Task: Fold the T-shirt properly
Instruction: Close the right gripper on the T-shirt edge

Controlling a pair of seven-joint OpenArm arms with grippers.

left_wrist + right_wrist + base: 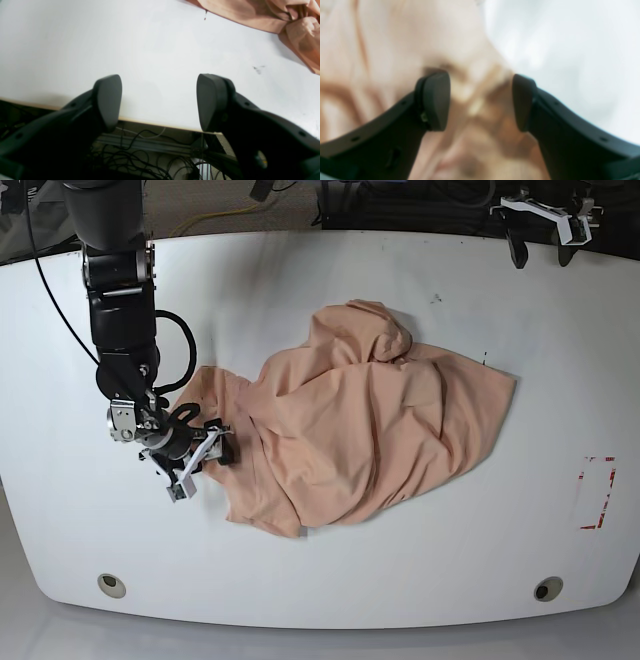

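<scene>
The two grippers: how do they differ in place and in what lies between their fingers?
The right gripper is low at the T-shirt's edge; the left gripper is at the table's far edge, away from the cloth. The right one has cloth between its fingers, the left one only bare table. Both are open, gripping nothing.

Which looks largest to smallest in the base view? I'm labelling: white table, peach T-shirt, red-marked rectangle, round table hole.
1. White table
2. Crumpled peach cotton T-shirt
3. Red-marked rectangle
4. Round table hole
</scene>
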